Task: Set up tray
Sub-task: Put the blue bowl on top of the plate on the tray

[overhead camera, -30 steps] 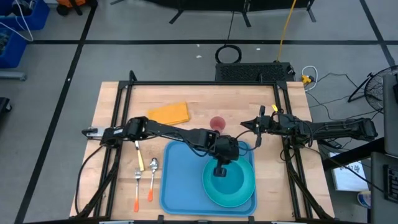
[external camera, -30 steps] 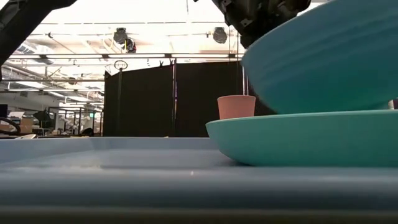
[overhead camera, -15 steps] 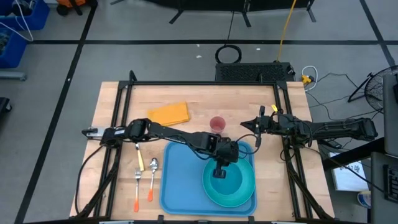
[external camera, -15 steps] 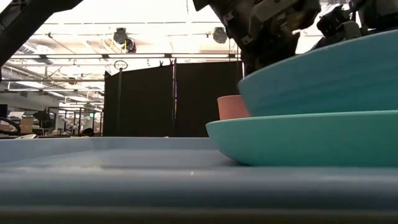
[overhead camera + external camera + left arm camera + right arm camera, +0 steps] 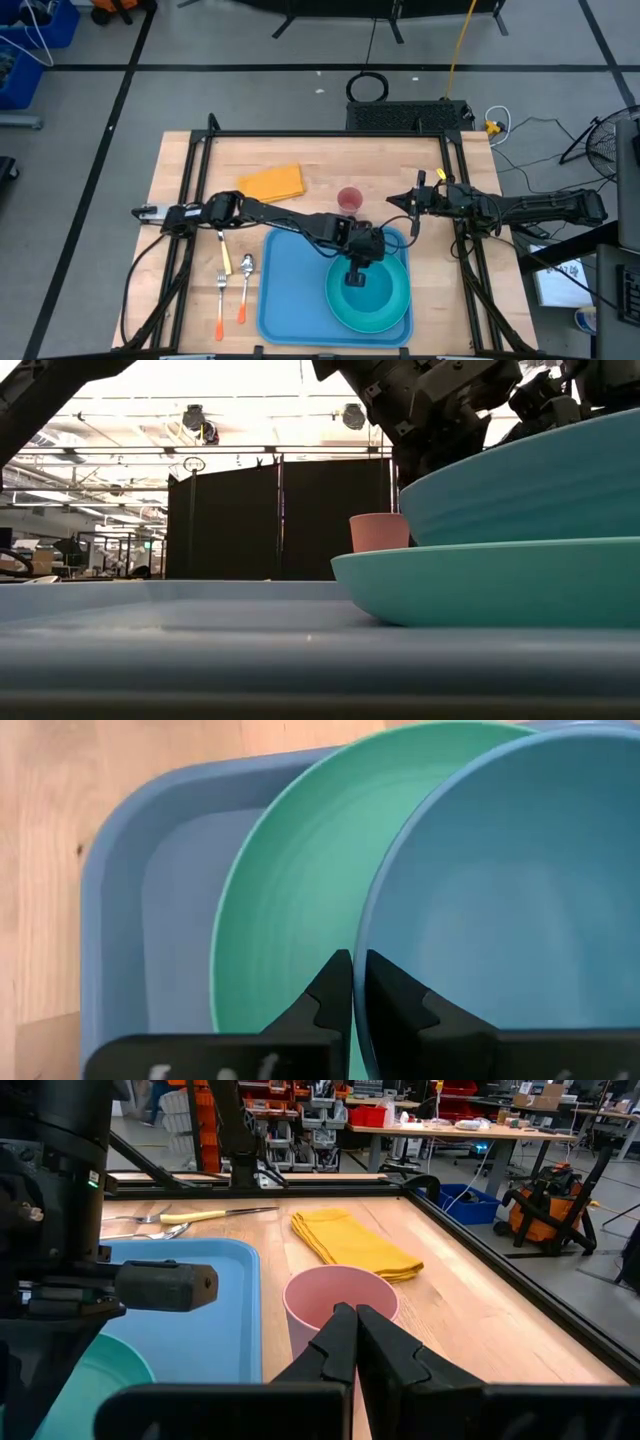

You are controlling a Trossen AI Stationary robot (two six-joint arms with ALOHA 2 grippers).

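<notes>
The light-blue tray (image 5: 290,290) lies at the table's near middle. A round teal plate (image 5: 390,310) rests flat in its right half. My left gripper (image 5: 354,272) reaches over the plate and is shut on a blue bowl (image 5: 500,900). In the low view the bowl (image 5: 520,480) sits low over the plate (image 5: 480,585), and the plate's rim hides its underside. A pink cup (image 5: 349,197) stands upright on the wood beyond the tray. My right gripper (image 5: 393,203) is shut and hovers just right of the cup without touching it. My left gripper pinches the bowl's rim (image 5: 362,935), on the side toward the table's far edge, with one finger (image 5: 335,995) outside the bowl and the other (image 5: 392,1000) inside. The fingers come from above, pointing down. The bowl is nearly level over the plate; whether it rests on it is hidden.
A folded yellow cloth (image 5: 272,182) lies at the far left. A knife (image 5: 223,250), a fork (image 5: 221,295) and a spoon (image 5: 245,285) lie left of the tray. Black frame rails (image 5: 190,200) run along both table sides. The tray's left half (image 5: 170,900) is bare.
My left gripper has come down with the bowl. The bowl, a second ago higher and tipped over the plate, has sunk into the plate and levelled out. The grip has stayed shut.
</notes>
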